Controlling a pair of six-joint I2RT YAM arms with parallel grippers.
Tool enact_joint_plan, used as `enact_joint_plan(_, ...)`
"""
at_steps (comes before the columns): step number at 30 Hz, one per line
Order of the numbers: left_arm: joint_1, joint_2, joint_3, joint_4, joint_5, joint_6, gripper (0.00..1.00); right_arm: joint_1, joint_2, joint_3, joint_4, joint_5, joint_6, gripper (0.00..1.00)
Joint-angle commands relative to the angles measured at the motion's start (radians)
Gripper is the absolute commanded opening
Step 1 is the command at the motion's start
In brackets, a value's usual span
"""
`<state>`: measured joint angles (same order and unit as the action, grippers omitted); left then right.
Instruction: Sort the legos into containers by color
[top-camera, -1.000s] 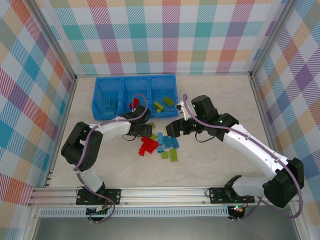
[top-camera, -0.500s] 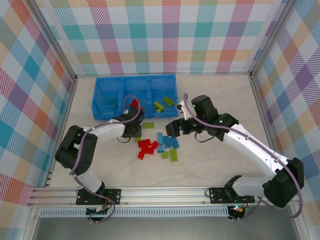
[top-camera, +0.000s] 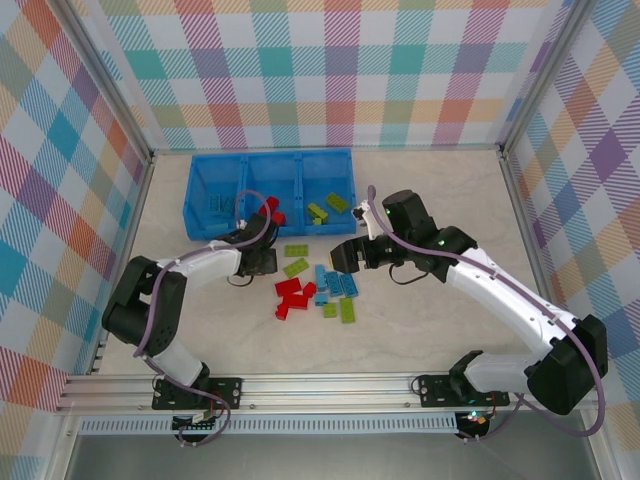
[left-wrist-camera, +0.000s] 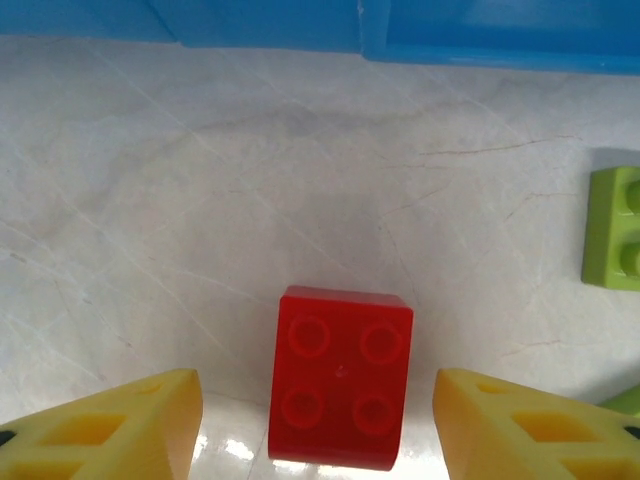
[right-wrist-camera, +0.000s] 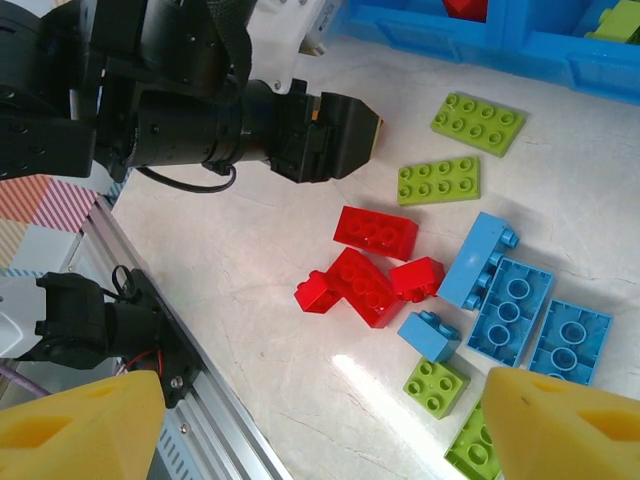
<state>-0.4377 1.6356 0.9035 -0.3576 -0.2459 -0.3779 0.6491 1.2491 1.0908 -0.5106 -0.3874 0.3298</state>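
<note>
Red lego (left-wrist-camera: 340, 390) lies between the left fingers (left-wrist-camera: 110, 425), touching neither.

Tray (top-camera: 197, 232) bright blue. Counter (top-camera: 440, 190) cream with faint grey marbling. On the near side of the tray, legos (top-camera: 320, 285) in red, light blue, lime green. Walls (top-camera: 330, 70) behind the tray: pastel plaid. Left claw (left-wrist-camera: 318, 420) and right claw (right-wrist-camera: 320, 420): yellow tips.

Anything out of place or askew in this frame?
One light blue brick lies tipped on its edge against the flat blue ones, and the red bricks sit in an overlapping heap. Nothing looks spilled or damaged.
</note>
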Motion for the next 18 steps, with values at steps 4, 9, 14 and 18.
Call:
enact_joint_plan(4,0.016,0.062,0.017,0.022,0.031,0.008,0.45,0.002,-0.007,0.004,0.009,-0.016,0.017,0.86)
enact_joint_plan(9,0.016,0.02,-0.016,0.026,0.045,-0.002,0.16,0.005,0.032,0.026,-0.037,-0.042,0.014,0.86)
enact_joint_plan(14,0.013,-0.16,0.022,-0.028,0.118,-0.005,0.15,0.023,0.055,0.049,-0.066,-0.041,0.007,0.87)
enact_joint_plan(18,0.013,-0.26,0.14,-0.031,0.105,-0.001,0.15,0.024,0.054,0.04,-0.022,-0.033,0.02,0.87)
